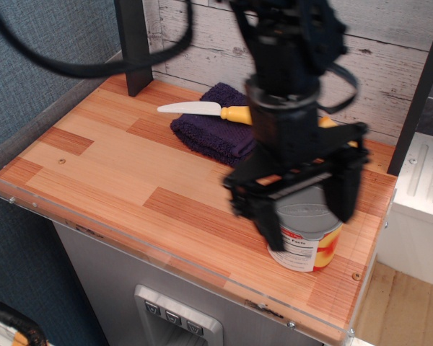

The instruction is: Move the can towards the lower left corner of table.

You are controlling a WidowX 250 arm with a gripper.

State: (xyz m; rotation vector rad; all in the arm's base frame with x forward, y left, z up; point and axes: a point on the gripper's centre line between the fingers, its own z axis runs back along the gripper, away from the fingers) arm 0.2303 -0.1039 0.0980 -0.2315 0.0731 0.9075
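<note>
The can (pixel 308 245) stands upright near the front right corner of the striped wood table (pixel 123 173). It has a grey lid and a white, red and yellow label. My black gripper (pixel 303 216) is open and hangs right over the can, one finger to its left and one to its upper right. The fingers straddle the can's top; I cannot tell whether they touch it. The gripper body hides much of the lid.
A dark purple folded cloth (pixel 213 130) lies at the back with a yellow-handled knife (pixel 206 109) on it. The yellow cheese wedge is mostly hidden behind my arm. A black post (pixel 133 43) stands at the back left. A clear acrylic rim (pixel 151 249) edges the front.
</note>
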